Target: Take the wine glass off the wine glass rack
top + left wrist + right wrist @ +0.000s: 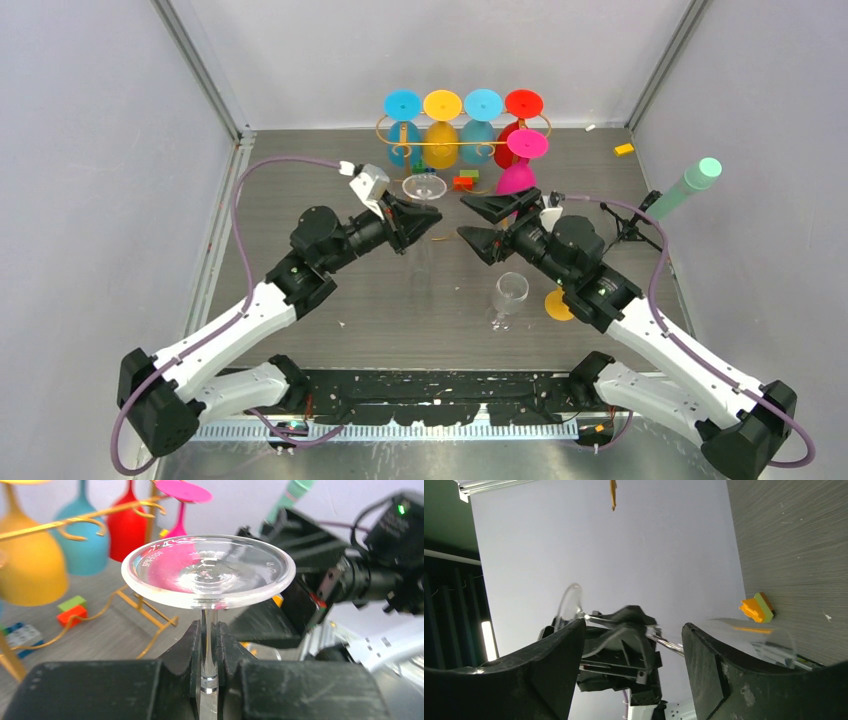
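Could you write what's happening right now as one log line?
left gripper: shut on clear wine glass stem, foot up | right gripper: open, facing it | wine glass rack: behind, coloured glasses hanging

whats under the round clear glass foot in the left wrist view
The thin stem of the clear wine glass, pinched between the black fingers of the left gripper. The bowl is hidden behind the gripper body.
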`<action>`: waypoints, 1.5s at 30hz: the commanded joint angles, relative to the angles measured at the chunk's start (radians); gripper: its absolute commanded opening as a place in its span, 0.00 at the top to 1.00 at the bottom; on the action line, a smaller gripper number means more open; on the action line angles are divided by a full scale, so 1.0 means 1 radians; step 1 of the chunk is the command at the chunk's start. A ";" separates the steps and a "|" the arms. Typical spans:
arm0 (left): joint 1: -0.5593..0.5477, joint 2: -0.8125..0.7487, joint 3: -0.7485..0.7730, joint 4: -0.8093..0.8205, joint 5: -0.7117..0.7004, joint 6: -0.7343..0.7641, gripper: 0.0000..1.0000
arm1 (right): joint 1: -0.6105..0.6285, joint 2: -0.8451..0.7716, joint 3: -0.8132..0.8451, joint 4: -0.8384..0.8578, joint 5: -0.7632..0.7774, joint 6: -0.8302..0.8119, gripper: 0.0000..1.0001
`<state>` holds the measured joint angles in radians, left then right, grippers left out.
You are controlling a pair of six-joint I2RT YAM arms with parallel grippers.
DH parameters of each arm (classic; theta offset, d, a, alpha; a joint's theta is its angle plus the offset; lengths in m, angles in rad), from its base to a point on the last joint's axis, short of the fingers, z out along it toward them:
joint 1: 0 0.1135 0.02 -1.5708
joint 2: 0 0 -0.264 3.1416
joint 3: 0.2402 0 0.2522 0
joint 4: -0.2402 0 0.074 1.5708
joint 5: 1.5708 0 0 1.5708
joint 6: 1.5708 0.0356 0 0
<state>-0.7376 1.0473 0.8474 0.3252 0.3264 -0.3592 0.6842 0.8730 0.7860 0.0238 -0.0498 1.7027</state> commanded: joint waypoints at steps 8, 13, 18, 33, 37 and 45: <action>0.001 -0.138 0.029 0.121 -0.551 -0.219 1.00 | 0.005 -0.067 -0.057 0.092 -0.004 -0.107 0.24; 0.001 -0.183 0.040 0.129 -0.718 -0.318 1.00 | 0.045 -0.024 -0.030 0.184 -0.067 -0.198 0.23; 0.000 -0.193 0.080 0.002 -0.841 -0.515 1.00 | 0.116 0.043 0.005 0.245 -0.065 -0.263 0.22; 0.001 -0.196 0.054 0.023 -0.866 -0.649 1.00 | 0.157 0.106 -0.009 0.501 -0.044 -0.228 0.49; 0.001 -0.194 0.056 0.013 -0.856 -0.672 1.00 | 0.159 0.130 -0.005 0.525 -0.041 -0.221 0.55; 0.001 -0.198 0.042 0.000 -0.848 -0.711 1.00 | 0.160 0.183 -0.013 0.670 -0.041 -0.209 0.67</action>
<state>-0.7376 0.8654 0.8814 0.2943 -0.5087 -1.0382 0.8368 1.0389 0.7444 0.5388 -0.0986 1.4845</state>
